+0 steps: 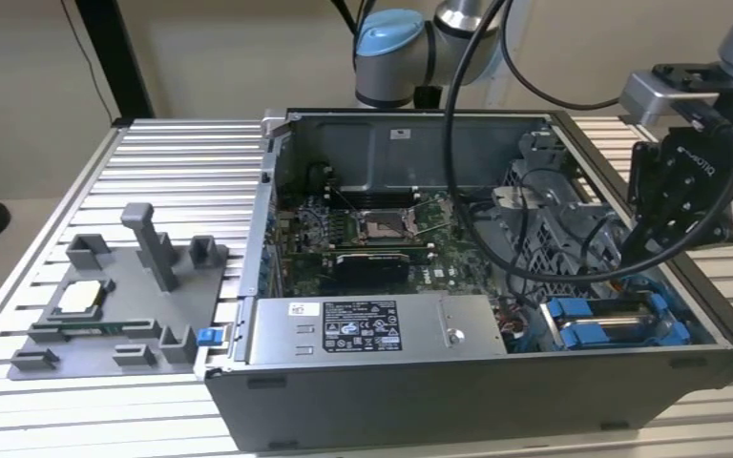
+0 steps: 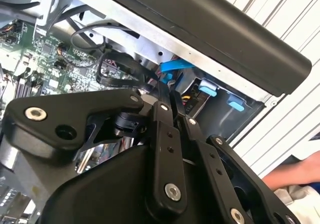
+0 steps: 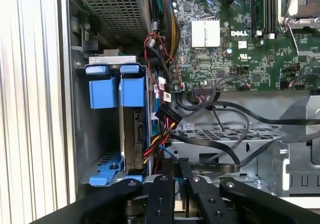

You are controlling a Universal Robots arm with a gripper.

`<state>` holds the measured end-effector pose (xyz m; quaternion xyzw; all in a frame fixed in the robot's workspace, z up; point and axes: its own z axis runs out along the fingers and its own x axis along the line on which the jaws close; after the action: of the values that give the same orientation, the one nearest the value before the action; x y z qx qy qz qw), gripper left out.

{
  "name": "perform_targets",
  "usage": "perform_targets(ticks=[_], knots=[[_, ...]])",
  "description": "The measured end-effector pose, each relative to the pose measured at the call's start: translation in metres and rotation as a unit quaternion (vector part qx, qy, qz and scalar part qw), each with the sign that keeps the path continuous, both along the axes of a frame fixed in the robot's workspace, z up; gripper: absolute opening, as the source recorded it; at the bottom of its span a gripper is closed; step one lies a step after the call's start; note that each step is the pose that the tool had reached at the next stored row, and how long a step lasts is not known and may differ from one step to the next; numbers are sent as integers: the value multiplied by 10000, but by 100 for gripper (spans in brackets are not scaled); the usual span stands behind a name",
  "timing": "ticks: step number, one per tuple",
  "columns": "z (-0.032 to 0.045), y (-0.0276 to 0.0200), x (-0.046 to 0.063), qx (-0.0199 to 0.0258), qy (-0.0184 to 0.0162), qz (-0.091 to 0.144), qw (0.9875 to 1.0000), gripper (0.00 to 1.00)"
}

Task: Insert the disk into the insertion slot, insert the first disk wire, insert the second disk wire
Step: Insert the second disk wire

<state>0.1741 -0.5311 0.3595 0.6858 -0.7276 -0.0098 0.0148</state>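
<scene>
The disk (image 3: pixel 134 131), silver in a bright blue frame (image 3: pixel 120 91), stands on edge in its slot at the case's corner; in the exterior view it lies low at the right (image 1: pixel 609 324). A black plug (image 3: pixel 167 115) with red, yellow and black wires hangs beside the disk's edge. A thin blue wire (image 3: pixel 168 156) runs up to my fingertips, and its blue end (image 2: pixel 172 66) shows just past them. My gripper (image 3: pixel 178 170) (image 2: pixel 168 91) is shut, hovering above the case's right rim (image 1: pixel 679 205). Whether the blue wire is pinched between the pads is not visible.
The open computer case (image 1: pixel 469 391) lies on a slatted metal table (image 1: pixel 176 153). A grey labelled power-supply box (image 1: pixel 366 329) sits along its front, with the motherboard (image 3: pixel 240 39) behind. Black cables (image 3: pixel 235 134) loop over a perforated bracket. A grey fixture (image 1: pixel 118 301) stands at the exterior view's left.
</scene>
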Motion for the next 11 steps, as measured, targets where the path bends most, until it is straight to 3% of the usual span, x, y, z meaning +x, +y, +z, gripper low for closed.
perform_targets(ticks=[5, 11], knots=[[23, -8, -22, 2, -2, 1, 10000, 0], [26, -53, -112, 3, -28, 0, 10000, 0]])
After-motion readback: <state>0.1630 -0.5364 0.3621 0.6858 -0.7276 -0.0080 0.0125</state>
